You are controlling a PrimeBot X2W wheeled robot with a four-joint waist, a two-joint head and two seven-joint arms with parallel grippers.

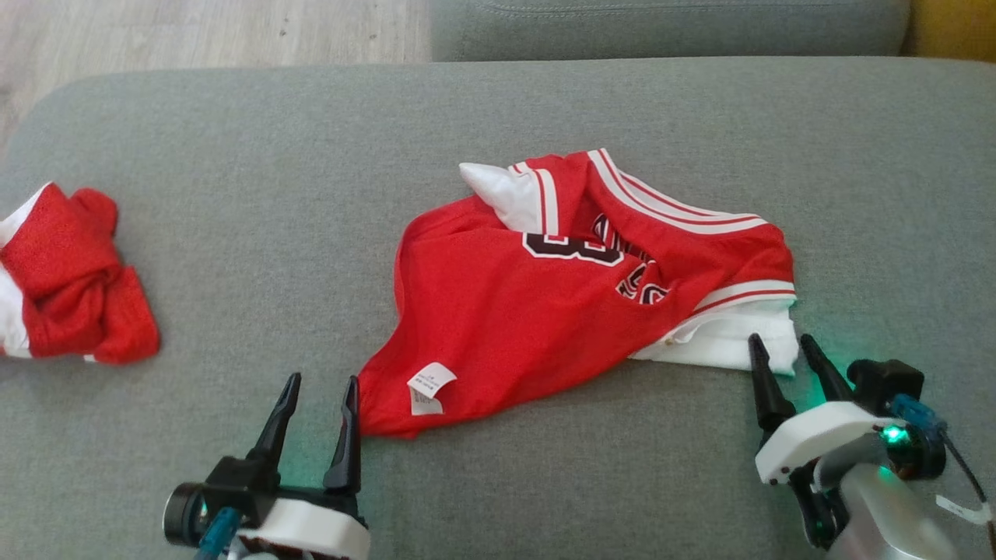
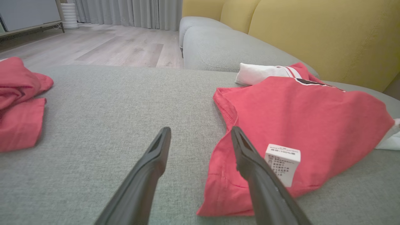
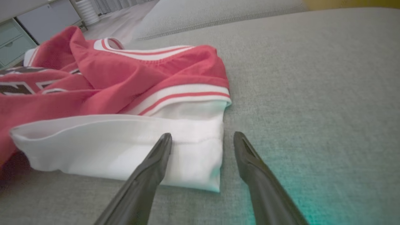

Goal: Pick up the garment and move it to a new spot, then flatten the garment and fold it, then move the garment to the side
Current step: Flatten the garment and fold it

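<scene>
Caught mid-task on a grey sofa seat [image 1: 233, 194]: faced a red jersey [image 1: 498, 319] lying rumpled near the middle, its upper part doubled over itself, with a white layer [image 1: 724, 346] poking out at the near right and a care label [image 1: 430, 386] turned up by the near left corner. Shared the seat with a second red garment [image 1: 70, 280], bunched well apart at the far left.

Looked to be at the flattening step, with nothing yet smoothed or folded. Seemed to call for a low pinch at each near corner, taking the red hem point on one side and the white corner on the other. Would have done best to draw the two apart and toward the robot together, so that the doubled-over part could slide open rather than drag into a new crease. Risked, with a shallow bite on the white edge, taking one layer and leaving the rest behind.

Held the left tool [image 1: 324, 379] spread wide and empty, one finger at the edge of the red corner, contact too close to call. Held the right tool [image 1: 780, 339] equally spread, pinching nothing, straddling the white corner with one finger over cloth and the other over bare seat.
</scene>
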